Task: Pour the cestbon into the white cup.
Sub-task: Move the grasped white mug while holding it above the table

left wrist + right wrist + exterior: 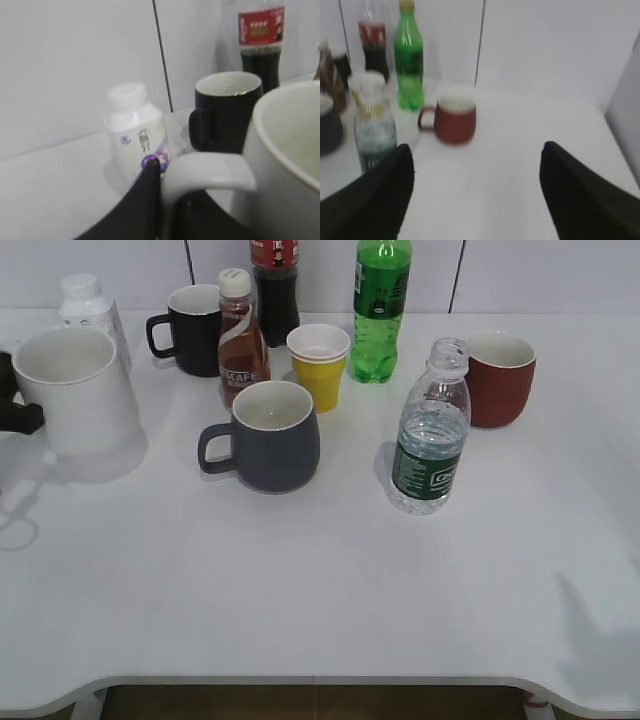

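Note:
The white cup [75, 390] is held up above the far left of the table. My left gripper [14, 418] is at the left edge, shut on its handle. In the left wrist view the black fingers [167, 187] close around the white handle, and the cup body [292, 150] fills the right side. The cestbon [430, 440], a clear bottle with a dark green label and no cap, stands upright right of centre. My right gripper [477, 155] is open and empty above bare table, with the cestbon [374, 135] ahead on its left. It does not show in the exterior view.
A dark grey mug [270, 435] stands at centre. Behind it are a brown coffee bottle [240, 340], a yellow paper cup [320, 365], a black mug [190, 330], a cola bottle [275, 290] and a green soda bottle [378, 310]. A red mug [500, 378] is at right, a white bottle [90, 310] at back left.

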